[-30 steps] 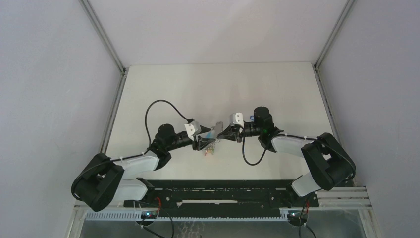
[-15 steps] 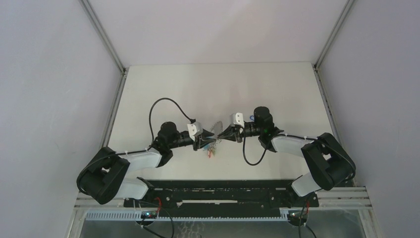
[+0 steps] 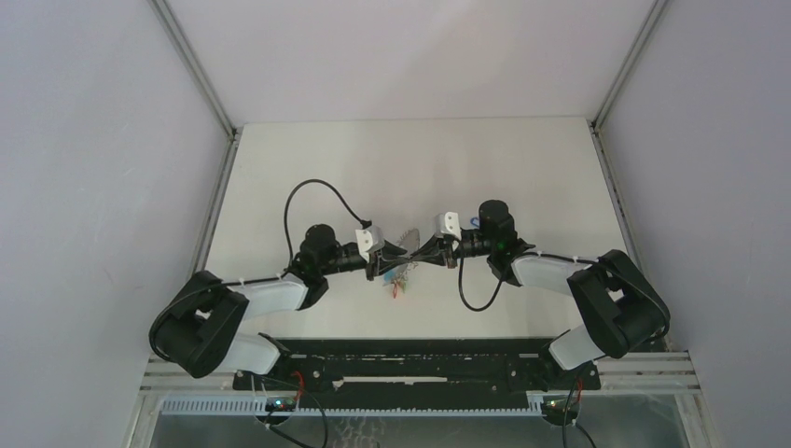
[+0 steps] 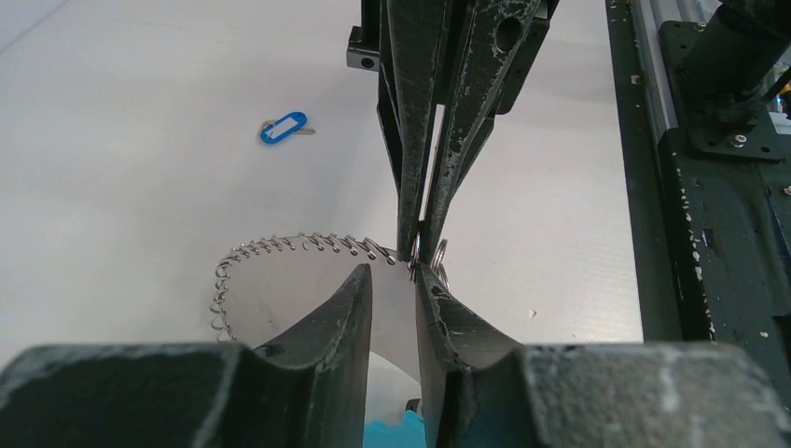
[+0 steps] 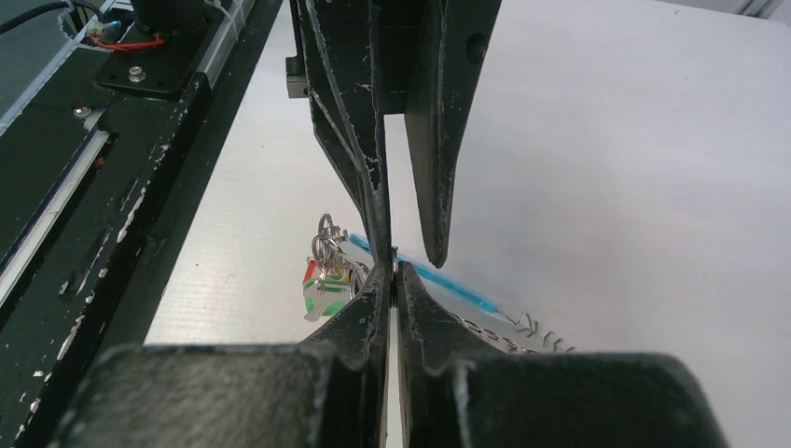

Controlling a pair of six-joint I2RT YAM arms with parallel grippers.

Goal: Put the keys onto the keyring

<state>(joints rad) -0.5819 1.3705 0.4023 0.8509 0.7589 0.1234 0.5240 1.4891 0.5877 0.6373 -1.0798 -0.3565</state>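
The keyring [image 4: 280, 245], a flat grey disc edged with small silver rings, hangs between my two grippers above the table. My right gripper [image 5: 393, 269] is shut on its edge, with green and red plastic bits [image 5: 325, 287] dangling just to the left. My left gripper [image 4: 390, 273] faces it tip to tip, jaws a narrow gap apart; one fingertip [image 4: 422, 276] touches the small rings beside the right gripper's grip, and nothing is clamped. A cyan strip [image 5: 438, 280] runs past the tips. The blue-headed key [image 4: 283, 128] lies alone on the table, away from both grippers, and shows beside the right wrist [image 3: 474, 222].
The black base rail [image 4: 718, 187] with its mounts runs along the near table edge close to the grippers. The left arm's cable [image 3: 303, 201] loops over the table. White walls stand on both sides.
My left gripper has moved slightly closer to the right gripper's tips, and narrowed its jaws. The right gripper has stayed put, shut on the keyring.
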